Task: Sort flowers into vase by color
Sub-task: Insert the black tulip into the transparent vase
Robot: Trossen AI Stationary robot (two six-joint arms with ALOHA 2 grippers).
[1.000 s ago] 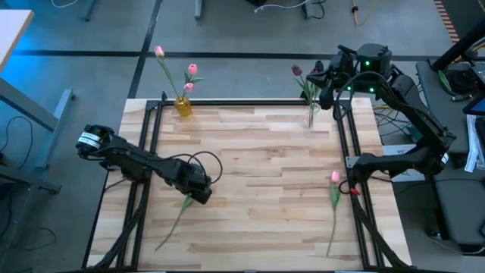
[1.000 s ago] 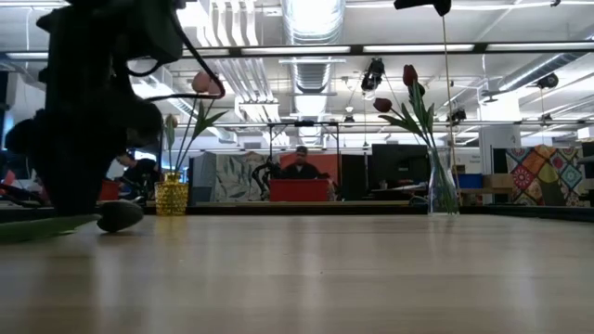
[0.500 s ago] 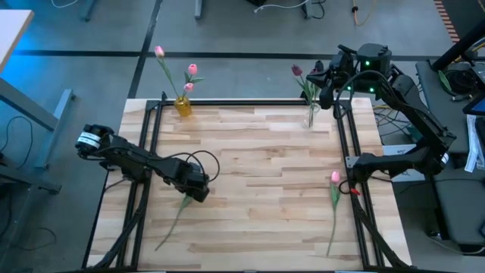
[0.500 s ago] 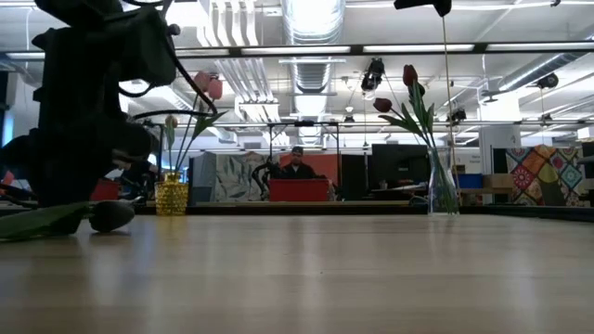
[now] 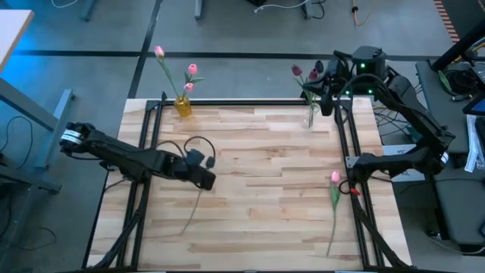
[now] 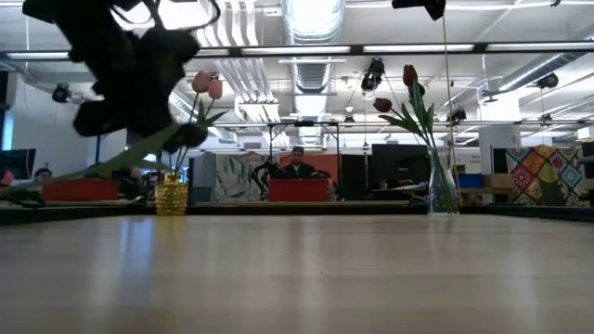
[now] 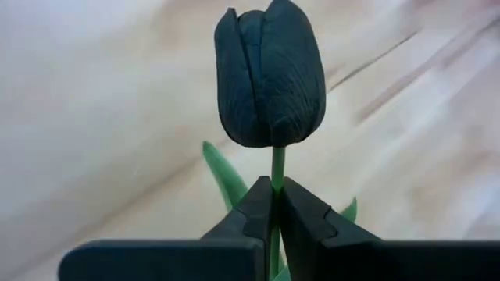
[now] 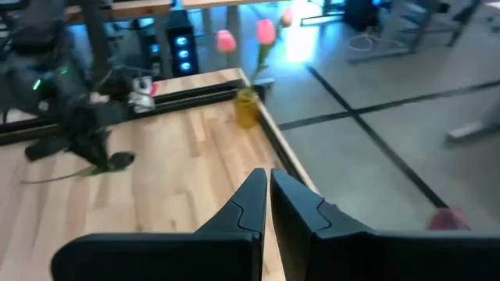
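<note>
A: Biggest first — what's the table [image 5: 258,174] carrying?

B: Light wood top w/ dark rails along both sides. Left arm is reaching in over the left-centre part; right arm is hanging over the far right corner.

A: Left gripper [image 5: 206,179]?

B: Fingers [image 7: 258,215] are pressing together on the stem of a black tulip [image 7: 269,74], just under the head. Low view is showing it lifted off the wood, stem [image 5: 191,212] trailing down toward the near-left edge.

A: Right gripper [image 8: 268,191]?

B: Fingers are pressing together, nothing between them. It's sitting high, just beside the clear vase [image 5: 310,115].

A: Vases?

B: Clear one is standing at the far edge, right of centre, w/ maroon tulips [image 5: 297,70] in it. Yellow vase [image 5: 183,105] is standing at the far-left corner, w/ pink tulips [image 5: 192,70] in it.

A: Anything loose?

B: One pink tulip [image 5: 335,177] is lying near the right rail, stem running toward the near edge.

A: Behind the table?

B: A person [image 6: 298,163] is sitting well back in the room, per low view.
</note>
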